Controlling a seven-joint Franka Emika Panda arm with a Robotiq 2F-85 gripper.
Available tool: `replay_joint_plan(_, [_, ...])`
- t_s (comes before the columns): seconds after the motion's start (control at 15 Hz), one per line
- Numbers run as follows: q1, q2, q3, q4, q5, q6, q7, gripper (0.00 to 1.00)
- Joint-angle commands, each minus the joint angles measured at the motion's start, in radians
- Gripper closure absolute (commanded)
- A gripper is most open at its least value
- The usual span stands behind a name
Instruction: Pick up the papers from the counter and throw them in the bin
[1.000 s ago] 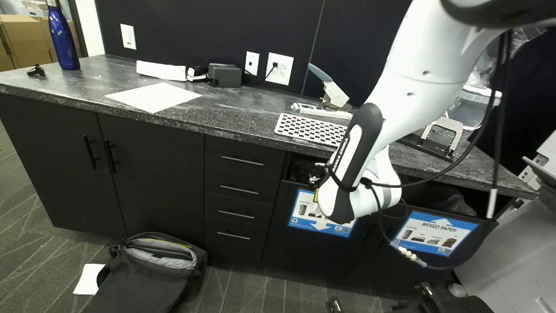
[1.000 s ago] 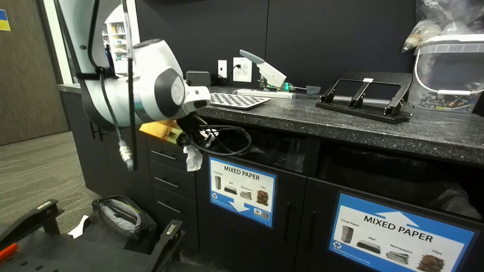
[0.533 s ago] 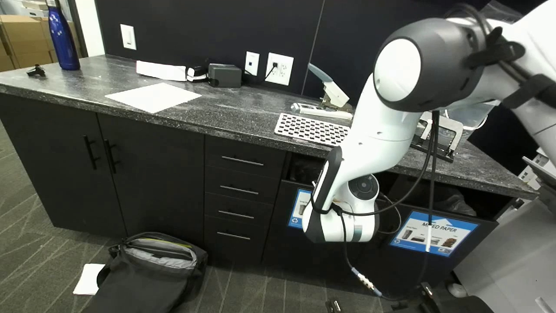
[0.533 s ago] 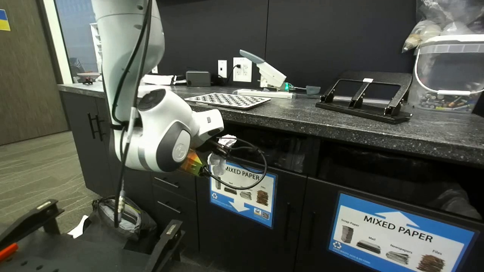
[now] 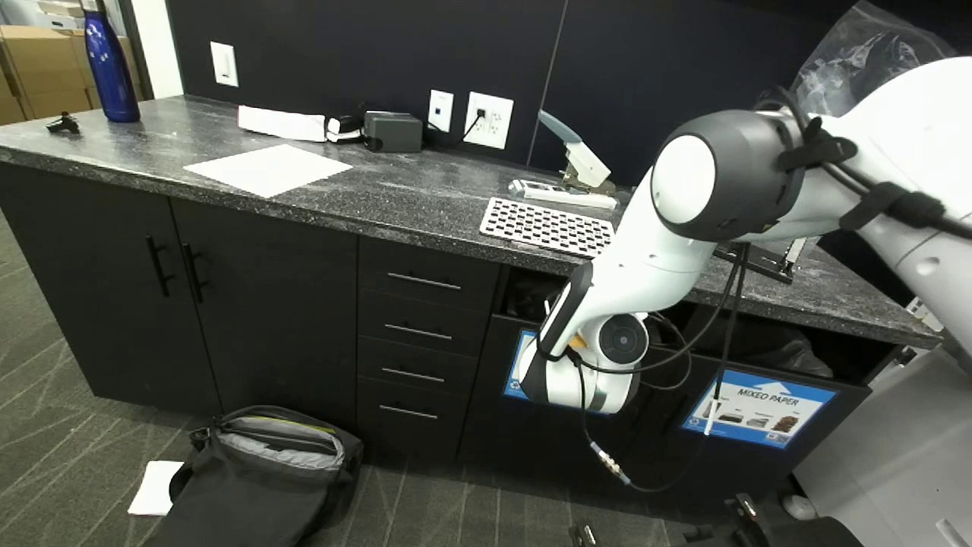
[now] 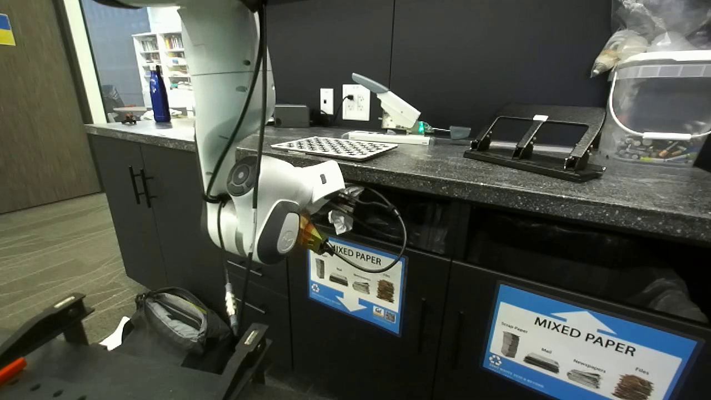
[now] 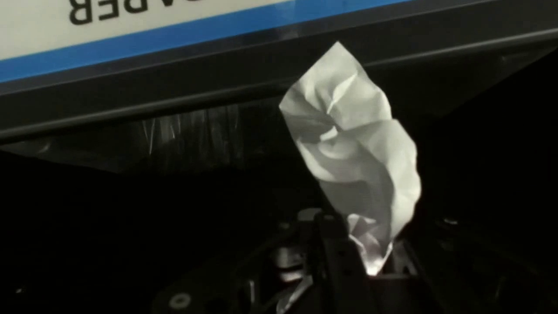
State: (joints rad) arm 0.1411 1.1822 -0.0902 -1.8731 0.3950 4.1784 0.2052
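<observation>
One crumpled white piece of paper [image 7: 362, 152] sticks out of the black robot gripper [image 7: 368, 240], which is clamped tight on its end; in an exterior view, the paper is close by the dark bin opening [image 6: 422, 205] under the long, dark grey, speckled counter [image 5: 425, 190], above a blue and white sign [image 6: 355, 286] that says MIXED PAPER; shiny clear plastic [image 7: 192, 135] hangs inside the opening in the wrist view; I cannot tell if the paper is past the edge; the white robot arm [image 5: 653, 251] bends down in front of the counter; on the counter are a flat white sheet [image 5: 266, 169], a tall blue bottle [image 5: 110, 72] and a black and white checkered mat [image 5: 543, 226]; a white and grey hinged tool [image 5: 586, 165] is behind the mat; a black bag [image 5: 266, 486] sits open on the grey carpet [image 5: 425, 516].
</observation>
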Motion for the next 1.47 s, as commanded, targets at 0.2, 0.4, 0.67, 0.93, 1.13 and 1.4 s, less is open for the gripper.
replay_joint_plan(0.2, [0.025,0.236,-0.049,0.392,0.131,0.077,-0.048,0.91])
replay_joint_plan(0.4, [-0.031,0.262,0.027,0.473,0.162,0.076,-0.187,0.64])
replay_joint_plan(0.67, [-0.062,0.206,0.083,0.420,0.179,-0.044,-0.260,0.41])
replay_joint_plan(0.93, [-0.065,0.184,0.087,0.386,0.176,-0.089,-0.279,0.12])
replay_joint_plan(1.13, [-0.061,0.157,0.084,0.350,0.192,-0.119,-0.305,0.00])
replay_joint_plan(1.4, [-0.047,0.014,0.091,0.142,0.223,-0.188,-0.342,0.00])
